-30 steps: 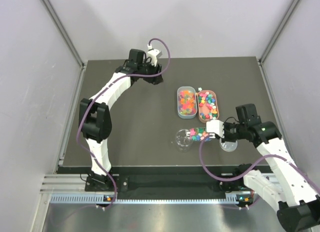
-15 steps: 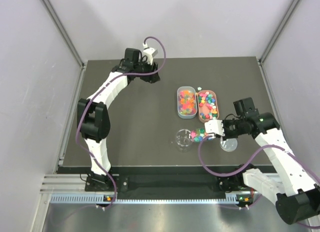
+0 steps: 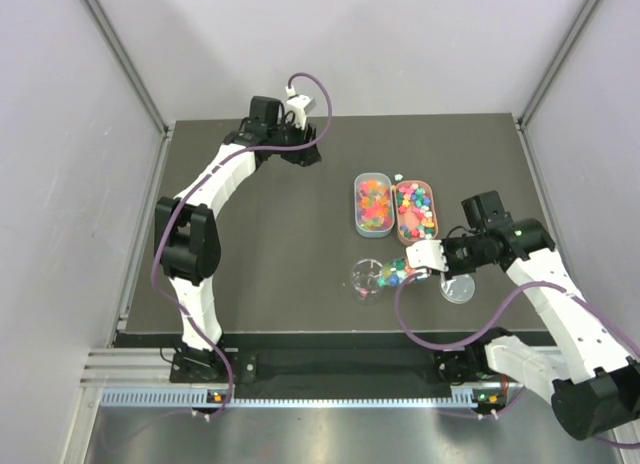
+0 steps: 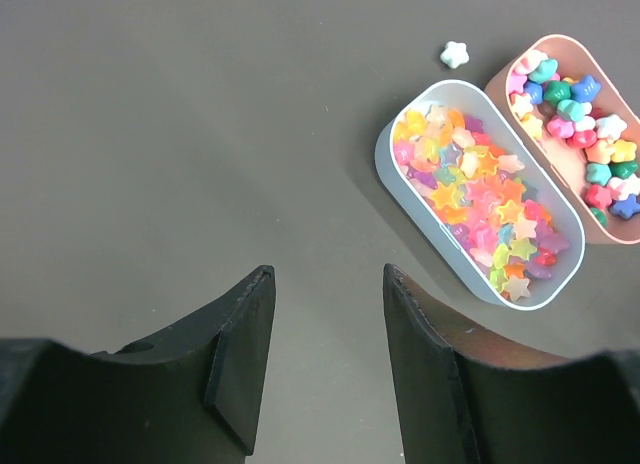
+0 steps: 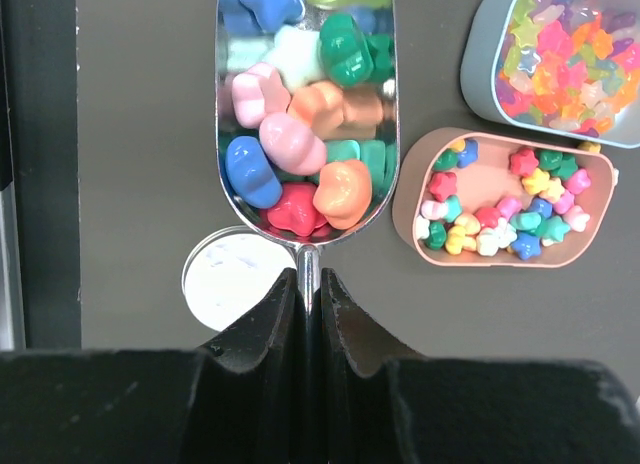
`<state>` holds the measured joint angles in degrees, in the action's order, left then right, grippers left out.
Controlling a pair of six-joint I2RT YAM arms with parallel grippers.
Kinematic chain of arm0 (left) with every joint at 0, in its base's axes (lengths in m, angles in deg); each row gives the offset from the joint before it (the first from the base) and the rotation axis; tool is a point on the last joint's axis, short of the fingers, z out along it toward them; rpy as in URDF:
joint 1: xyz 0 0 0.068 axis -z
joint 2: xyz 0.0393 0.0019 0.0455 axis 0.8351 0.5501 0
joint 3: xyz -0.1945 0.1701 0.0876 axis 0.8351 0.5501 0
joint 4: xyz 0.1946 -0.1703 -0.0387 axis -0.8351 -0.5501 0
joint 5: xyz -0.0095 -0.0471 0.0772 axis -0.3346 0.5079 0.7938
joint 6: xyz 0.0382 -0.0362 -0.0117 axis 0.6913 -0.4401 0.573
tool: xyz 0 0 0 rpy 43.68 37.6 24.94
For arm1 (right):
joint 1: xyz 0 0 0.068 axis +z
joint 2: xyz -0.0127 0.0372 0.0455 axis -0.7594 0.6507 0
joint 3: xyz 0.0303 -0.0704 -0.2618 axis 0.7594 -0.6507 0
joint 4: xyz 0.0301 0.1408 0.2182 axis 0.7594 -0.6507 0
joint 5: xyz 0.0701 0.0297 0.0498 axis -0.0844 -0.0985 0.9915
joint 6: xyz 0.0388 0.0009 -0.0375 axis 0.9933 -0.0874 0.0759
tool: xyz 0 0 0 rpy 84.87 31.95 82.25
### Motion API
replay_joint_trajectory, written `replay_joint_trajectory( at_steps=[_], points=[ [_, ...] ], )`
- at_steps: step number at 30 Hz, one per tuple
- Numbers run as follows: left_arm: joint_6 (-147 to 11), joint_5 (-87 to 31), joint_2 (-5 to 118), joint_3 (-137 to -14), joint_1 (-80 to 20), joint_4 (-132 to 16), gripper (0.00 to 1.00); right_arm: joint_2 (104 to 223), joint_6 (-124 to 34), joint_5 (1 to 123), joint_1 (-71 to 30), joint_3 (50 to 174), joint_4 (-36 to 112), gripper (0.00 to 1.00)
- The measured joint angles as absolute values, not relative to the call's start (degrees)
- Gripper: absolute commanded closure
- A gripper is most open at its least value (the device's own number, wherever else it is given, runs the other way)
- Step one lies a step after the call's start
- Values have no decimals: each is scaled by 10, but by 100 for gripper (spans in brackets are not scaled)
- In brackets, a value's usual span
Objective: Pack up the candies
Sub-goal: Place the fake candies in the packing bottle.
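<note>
On my screen the right gripper [image 5: 309, 284] has its two fingers closed on the thin handle of the scoop [image 5: 309, 256], so I read it as clamped on this tool with a small gap left. The bowl of the scoop goes straight ahead from the fingertips and it is filled with chunky opaque candies [image 5: 300, 144] in pink, orange, blue, green and red. Just to the left of the fingertips, partly under the neck of the scoop, a round white lid [image 5: 232, 279] lies flat on the table [image 5: 140, 134]. Ahead and to the right of the same fingers stands the pink tray [image 5: 487, 181] with more opaque sweets inside, and further ahead on that side is the grey tray [image 5: 478, 74], which holds the translucent star-shaped ones. From the top camera the front end of the scoop reaches the clear cup [image 3: 367, 280], but I cannot tell whether it touches the rim. The left gripper [image 4: 327, 274] is well apart from all this; its jaws are moderately open and nothing is between them. Both trays lie ahead and to the right of its fingers, and one white star [image 4: 455, 53] lies alone on the table just beyond the trays.
</note>
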<state>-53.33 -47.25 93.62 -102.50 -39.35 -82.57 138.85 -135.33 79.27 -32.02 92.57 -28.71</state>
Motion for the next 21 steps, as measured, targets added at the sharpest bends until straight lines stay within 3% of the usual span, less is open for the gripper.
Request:
replay_joint_trajectory(
  at_steps=[21],
  points=[
    [-540,-488,936,-994,-400,-811,47,1434,-1357,761,-287,961,-287,100]
  ],
)
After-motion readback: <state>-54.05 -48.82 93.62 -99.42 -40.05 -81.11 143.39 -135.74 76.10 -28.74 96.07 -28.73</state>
